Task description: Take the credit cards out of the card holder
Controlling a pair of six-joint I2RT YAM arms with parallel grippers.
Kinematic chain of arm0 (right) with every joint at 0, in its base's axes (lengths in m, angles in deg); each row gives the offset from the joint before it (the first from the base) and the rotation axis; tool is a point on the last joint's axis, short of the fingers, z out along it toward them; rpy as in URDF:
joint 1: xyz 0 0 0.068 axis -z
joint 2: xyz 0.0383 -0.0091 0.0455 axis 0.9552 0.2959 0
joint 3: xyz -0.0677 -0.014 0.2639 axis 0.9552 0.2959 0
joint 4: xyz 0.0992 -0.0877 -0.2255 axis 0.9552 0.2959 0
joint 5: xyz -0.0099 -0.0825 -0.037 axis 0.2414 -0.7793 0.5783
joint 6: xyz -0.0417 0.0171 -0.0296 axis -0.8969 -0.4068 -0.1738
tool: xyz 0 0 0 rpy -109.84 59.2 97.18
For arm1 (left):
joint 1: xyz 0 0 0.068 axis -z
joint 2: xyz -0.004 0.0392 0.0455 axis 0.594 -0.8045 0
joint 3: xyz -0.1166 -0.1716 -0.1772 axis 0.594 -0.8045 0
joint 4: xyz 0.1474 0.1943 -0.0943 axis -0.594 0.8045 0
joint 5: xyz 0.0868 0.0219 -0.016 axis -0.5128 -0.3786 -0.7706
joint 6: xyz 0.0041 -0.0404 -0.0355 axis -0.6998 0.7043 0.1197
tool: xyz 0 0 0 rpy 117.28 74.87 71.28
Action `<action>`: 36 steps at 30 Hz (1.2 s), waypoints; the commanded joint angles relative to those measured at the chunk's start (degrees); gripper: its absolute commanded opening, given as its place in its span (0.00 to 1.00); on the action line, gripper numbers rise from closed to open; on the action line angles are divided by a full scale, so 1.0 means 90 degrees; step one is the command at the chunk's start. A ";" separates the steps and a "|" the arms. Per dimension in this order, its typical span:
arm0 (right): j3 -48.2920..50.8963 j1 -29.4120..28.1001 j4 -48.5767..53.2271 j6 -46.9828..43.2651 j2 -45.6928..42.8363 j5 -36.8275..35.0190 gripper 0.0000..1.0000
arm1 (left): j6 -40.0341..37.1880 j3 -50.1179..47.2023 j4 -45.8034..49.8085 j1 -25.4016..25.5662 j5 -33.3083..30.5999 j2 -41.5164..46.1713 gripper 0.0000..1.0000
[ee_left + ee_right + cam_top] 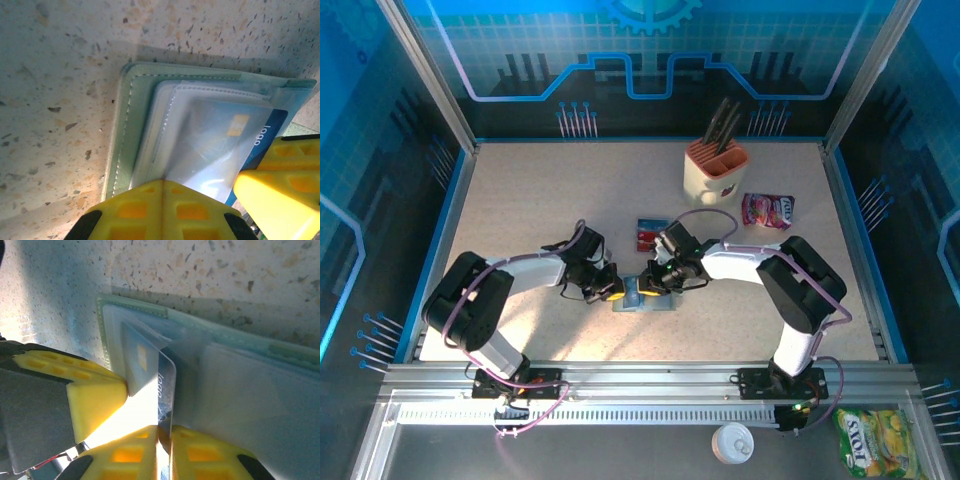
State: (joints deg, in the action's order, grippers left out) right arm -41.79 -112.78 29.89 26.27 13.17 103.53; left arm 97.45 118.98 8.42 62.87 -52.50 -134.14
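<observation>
card holder [122,150]: grn, open flat | blue card [270,131]: half out | loose cards [652,233]: nr, beyond holder

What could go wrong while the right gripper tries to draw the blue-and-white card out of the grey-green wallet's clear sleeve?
1. The right gripper is about to pinch only the edge of the blue-and-white plastic card, so it may slip off when pulled.
2. The card sits partly inside the clear plastic sleeve. The flat grey-green bifold wallet could drag along if the left gripper, shut at its near edge, loses its hold.
3. The two grippers' yellow fingers sit very close and might collide.
</observation>
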 commanded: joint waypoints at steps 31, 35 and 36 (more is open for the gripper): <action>-0.0157 0.0346 0.1230 -0.0642 -0.0590 -0.0347 0.10 | -0.0570 0.0124 0.0799 -0.0305 -0.0269 -0.0150 0.00; -0.0234 0.0342 0.1326 -0.0660 -0.0639 -0.0389 0.10 | -0.0607 0.0166 0.0837 -0.0340 -0.0256 -0.0155 0.00; -0.0267 0.0340 0.1355 -0.0669 -0.0658 -0.0389 0.09 | -0.0614 0.0178 0.0843 -0.0343 -0.0238 -0.0141 0.00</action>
State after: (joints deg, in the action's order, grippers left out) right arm -42.64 -110.20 39.18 21.35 8.93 101.51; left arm 93.51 120.03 11.46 60.58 -52.37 -134.36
